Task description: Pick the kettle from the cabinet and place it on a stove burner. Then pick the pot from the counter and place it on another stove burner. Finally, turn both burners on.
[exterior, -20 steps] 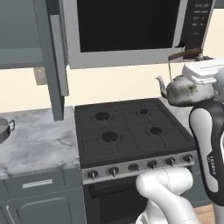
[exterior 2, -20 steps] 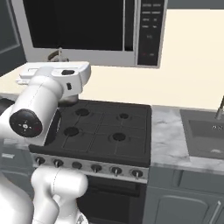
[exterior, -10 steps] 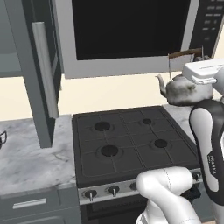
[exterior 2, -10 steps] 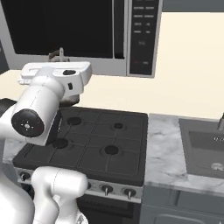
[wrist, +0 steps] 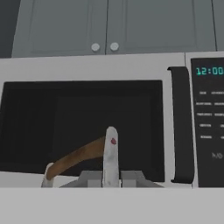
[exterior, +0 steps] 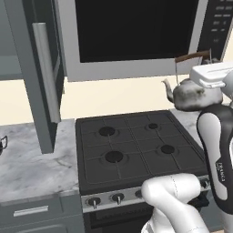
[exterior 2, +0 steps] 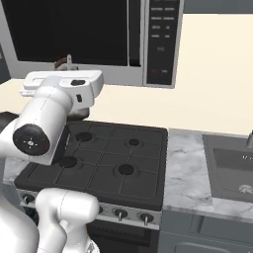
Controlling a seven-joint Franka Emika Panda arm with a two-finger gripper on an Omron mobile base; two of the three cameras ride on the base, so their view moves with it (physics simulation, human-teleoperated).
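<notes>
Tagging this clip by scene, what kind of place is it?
A simulated home kitchen: a black four-burner cooktop with front knobs, a built-in microwave above it, and a marble-veined counter leading to a sink.

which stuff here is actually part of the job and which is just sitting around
Job: kettle, hanging by its handle from the shut claw, above the stove; the burners; cabinet, door open; counter; a dark handle at the left edge, perhaps the pot's.

Lying about: microwave; sink; upper cabinets.
</notes>
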